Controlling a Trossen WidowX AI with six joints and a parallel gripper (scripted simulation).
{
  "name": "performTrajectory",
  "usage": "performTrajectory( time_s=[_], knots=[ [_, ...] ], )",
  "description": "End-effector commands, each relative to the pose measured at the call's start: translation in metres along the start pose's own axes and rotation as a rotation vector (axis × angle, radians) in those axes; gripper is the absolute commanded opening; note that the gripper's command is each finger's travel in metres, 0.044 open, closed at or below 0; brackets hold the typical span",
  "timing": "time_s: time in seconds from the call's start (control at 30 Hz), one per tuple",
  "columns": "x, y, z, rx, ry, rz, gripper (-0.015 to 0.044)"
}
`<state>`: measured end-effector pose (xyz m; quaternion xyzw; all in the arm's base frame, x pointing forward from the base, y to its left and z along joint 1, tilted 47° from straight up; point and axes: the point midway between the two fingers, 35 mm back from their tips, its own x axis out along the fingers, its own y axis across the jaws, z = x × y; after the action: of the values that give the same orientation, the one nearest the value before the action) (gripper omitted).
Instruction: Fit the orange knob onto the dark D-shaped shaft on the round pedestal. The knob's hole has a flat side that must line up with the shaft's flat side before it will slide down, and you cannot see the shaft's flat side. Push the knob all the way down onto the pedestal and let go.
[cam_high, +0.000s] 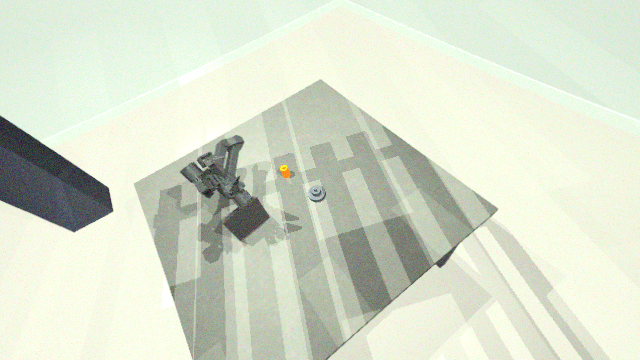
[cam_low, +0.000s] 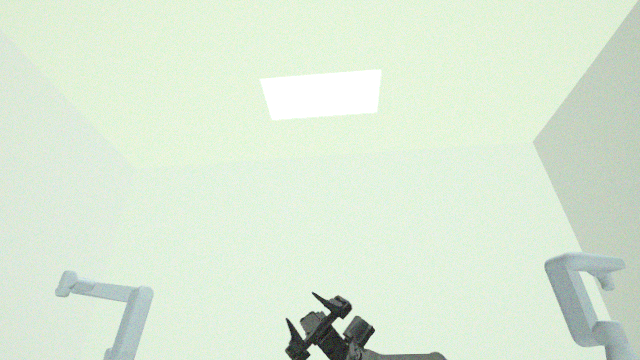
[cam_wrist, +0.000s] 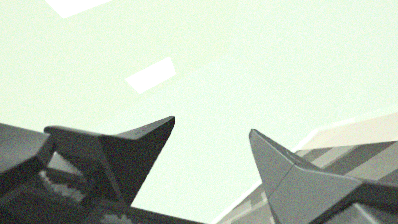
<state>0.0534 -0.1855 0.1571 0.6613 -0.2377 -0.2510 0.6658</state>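
The orange knob (cam_high: 285, 171) stands upright on the grey table (cam_high: 350, 250), apart from everything else. The round grey pedestal (cam_high: 317, 193) with its dark shaft stands a short way to the knob's right and nearer the front. The arm (cam_high: 220, 175) is folded up at the table's left, well clear of both. My gripper (cam_low: 305, 311) (cam_wrist: 211, 125) is open and empty, with its fingers tilted upward toward the ceiling. Neither the knob nor the pedestal shows in the wrist view or in the exterior view.
The arm's dark base (cam_high: 246, 218) sits on the table's left part. A dark blue block (cam_high: 50, 180) stands on the floor left of the table. Two white brackets (cam_low: 125, 310) (cam_low: 575, 300) flank the gripper in the exterior view.
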Motion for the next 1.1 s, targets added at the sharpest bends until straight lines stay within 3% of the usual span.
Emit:
performTrajectory(
  time_s=[0.0,0.33,0.67,0.87,1.07],
  knots=[
    [0.000,0.000,0.000,0.000,0.000,0.000,0.0426],
    [0.050,0.000,-0.031,-0.004,0.294,-0.104,0.0440],
    [0.093,-0.011,-0.109,-0.137,0.732,-0.264,0.0440],
    [0.097,-0.022,-0.171,-0.272,1.044,-0.347,0.0440],
    [0.080,-0.036,-0.236,-0.441,1.392,-0.404,0.0440]
  ],
)
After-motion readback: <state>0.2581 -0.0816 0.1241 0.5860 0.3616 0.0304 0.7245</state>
